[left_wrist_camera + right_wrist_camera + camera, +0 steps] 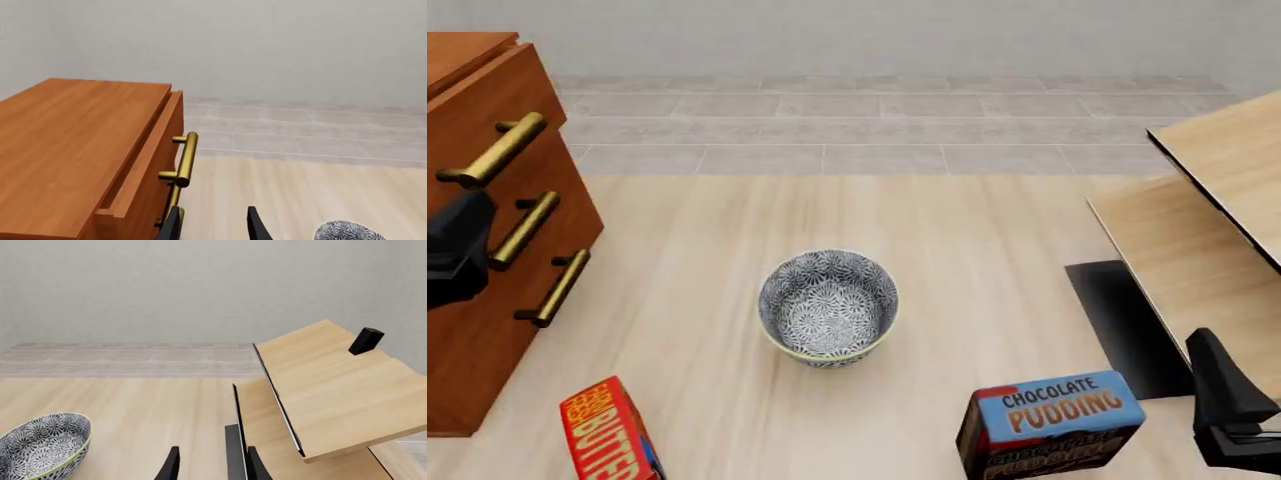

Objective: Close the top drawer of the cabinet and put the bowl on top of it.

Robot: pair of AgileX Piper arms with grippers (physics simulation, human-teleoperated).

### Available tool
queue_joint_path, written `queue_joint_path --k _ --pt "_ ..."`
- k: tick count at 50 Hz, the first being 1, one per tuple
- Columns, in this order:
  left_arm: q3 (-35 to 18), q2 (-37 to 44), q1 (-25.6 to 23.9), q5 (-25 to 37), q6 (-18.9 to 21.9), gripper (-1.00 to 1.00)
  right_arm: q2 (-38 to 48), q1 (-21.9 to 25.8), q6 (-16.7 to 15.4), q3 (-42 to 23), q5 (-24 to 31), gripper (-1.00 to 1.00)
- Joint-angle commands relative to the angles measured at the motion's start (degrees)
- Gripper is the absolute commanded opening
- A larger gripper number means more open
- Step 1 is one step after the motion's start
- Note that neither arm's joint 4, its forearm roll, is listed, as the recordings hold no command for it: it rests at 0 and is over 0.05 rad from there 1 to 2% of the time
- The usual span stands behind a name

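The reddish-brown cabinet (467, 340) stands at the table's left, its flat top (67, 150) showing in the left wrist view. Its top drawer (143, 165) sticks out slightly, with a gap behind the front, and carries a brass bar handle (491, 152). My left gripper (461, 240) hovers in front of the drawer fronts near the handles, open and holding nothing (213, 227). The blue-grey patterned bowl (827, 305) sits upright mid-table, apart from both grippers. My right gripper (1225, 390) is open and empty at the front right, the bowl (43, 445) off to its side.
A red butter box (607, 432) stands near the front edge by the cabinet. A blue chocolate pudding box (1054, 425) stands at the front, between the bowl and my right gripper. Pale light-wood furniture (1214, 210) with a dark base fills the right side.
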Motion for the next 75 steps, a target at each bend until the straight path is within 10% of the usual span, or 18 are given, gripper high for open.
queue_joint_path --k 1,75 --pt "2.1 3.4 0.7 -4.6 0.6 1.0 -0.1 0.0 0.0 0.1 0.0 1.0" --pt "4.1 19.4 13.8 -19.9 1.4 1.0 -0.1 0.0 0.0 0.1 0.0 1.0"
